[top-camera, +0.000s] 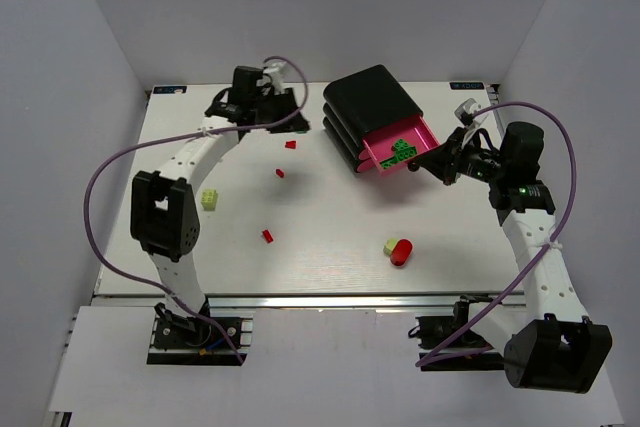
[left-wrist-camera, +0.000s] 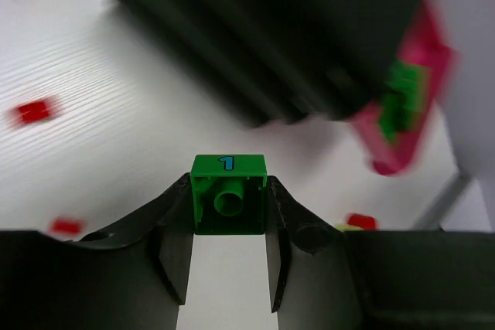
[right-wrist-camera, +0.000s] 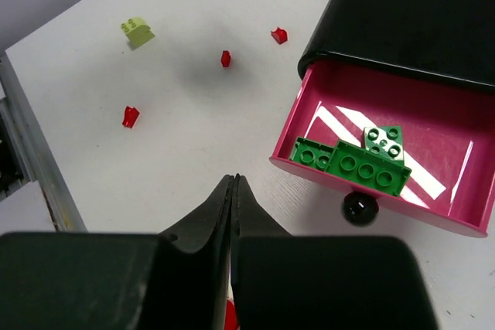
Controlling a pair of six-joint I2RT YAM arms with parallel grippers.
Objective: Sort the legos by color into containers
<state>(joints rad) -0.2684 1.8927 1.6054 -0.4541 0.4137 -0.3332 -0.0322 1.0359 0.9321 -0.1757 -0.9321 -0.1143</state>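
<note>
A dark green lego with a blue "1" on it is pinched between the fingers of my left gripper, which hovers at the back of the table, left of the black cabinet. One pink drawer stands pulled out with green legos inside. My right gripper is shut on nothing, just in front of that drawer's knob. Three small red legos and a yellow-green one lie loose on the table.
A yellow-green brick and a larger red piece lie together near the front right. White walls close in the table on three sides. The open drawer juts out toward my right arm.
</note>
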